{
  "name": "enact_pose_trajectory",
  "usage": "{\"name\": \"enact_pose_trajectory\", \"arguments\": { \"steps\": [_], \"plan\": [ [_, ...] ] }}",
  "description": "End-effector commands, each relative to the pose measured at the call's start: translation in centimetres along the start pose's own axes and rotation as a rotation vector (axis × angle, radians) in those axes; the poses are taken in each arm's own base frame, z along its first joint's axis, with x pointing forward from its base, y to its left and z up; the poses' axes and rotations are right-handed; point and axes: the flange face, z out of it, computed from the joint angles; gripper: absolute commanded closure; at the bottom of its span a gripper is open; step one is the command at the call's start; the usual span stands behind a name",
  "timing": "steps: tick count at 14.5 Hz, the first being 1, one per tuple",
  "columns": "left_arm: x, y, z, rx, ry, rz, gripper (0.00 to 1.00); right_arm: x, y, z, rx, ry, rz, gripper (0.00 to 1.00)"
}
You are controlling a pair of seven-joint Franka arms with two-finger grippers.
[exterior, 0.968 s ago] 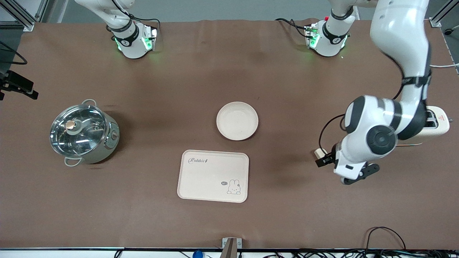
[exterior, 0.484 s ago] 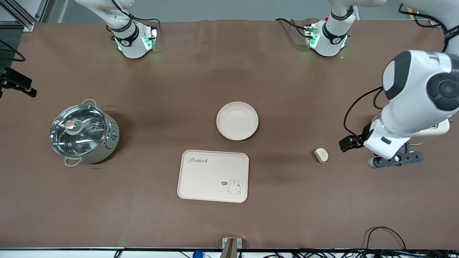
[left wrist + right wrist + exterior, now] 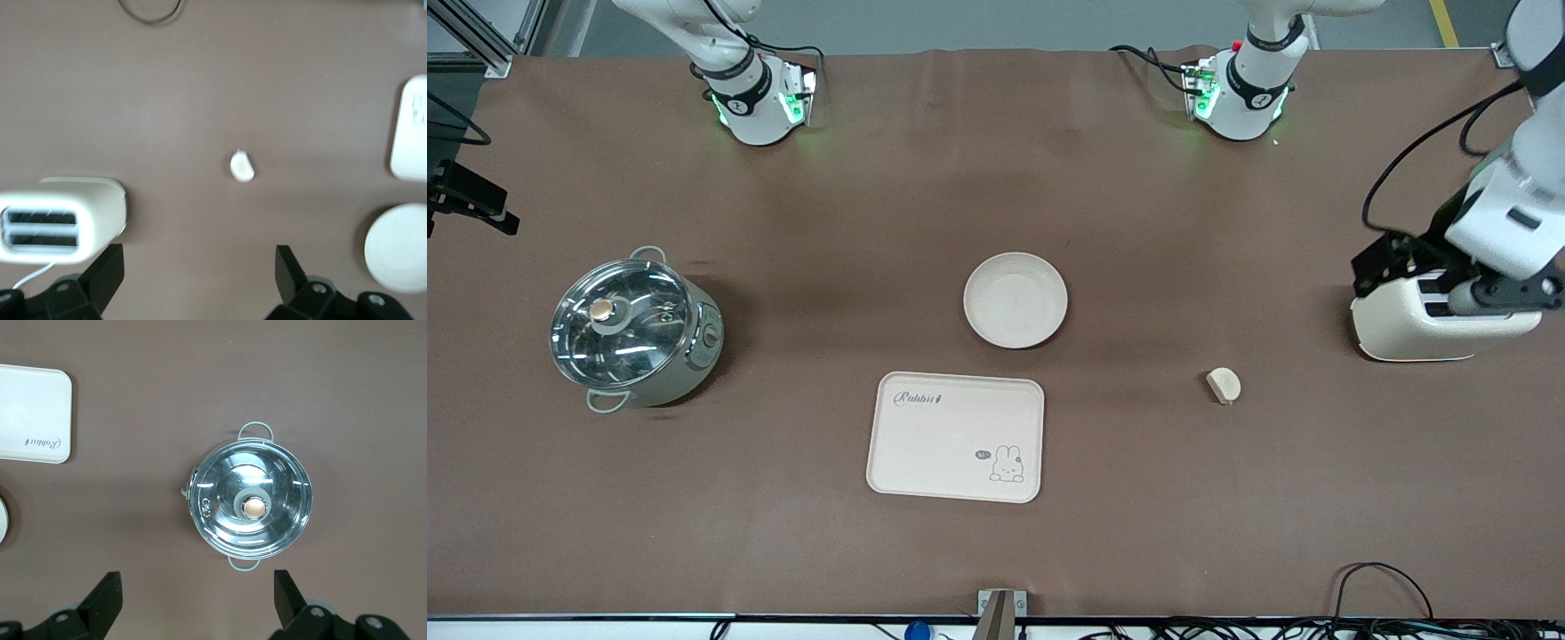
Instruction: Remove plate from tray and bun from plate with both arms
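Plate (image 3: 1016, 300) off tray (image 3: 955, 436), bun (image 3: 1224, 385) on table toward left arm's end; left gripper (image 3: 199, 273) over toaster (image 3: 1440, 320), right gripper (image 3: 197, 600) over pot (image 3: 635, 332), both wide open, empty; judged done, retreat clear.

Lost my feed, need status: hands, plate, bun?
Left hand open over toaster; right hand open over pot. Plate off tray, bun on table. Nothing in the way.
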Motion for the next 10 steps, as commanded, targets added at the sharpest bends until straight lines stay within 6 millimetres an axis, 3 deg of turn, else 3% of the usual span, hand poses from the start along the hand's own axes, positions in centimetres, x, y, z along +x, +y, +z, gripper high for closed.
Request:
{"name": "enact_pose_trajectory", "arguments": {
  "steps": [1,5,8,10],
  "plan": [
    [-3.4,-0.3,-1.6,-0.011,-0.037,0.023,0.00,-0.7,-0.1,-0.2,-0.002,-0.002,-0.012,0.00],
    [-7.4,-2.1,-2.0,-0.049,-0.051,0.049,0.00,-0.7,-0.1,-0.2,-0.002,-0.002,-0.012,0.00],
    [-9.7,-0.7,-2.1,-0.017,-0.051,0.079,0.00,-0.7,-0.1,-0.2,-0.002,-0.002,-0.012,0.00],
    [-9.7,-0.3,-2.6,0.006,-0.047,0.105,0.00,-0.7,-0.1,-0.2,-0.002,-0.002,-0.012,0.00]
  ]
}}
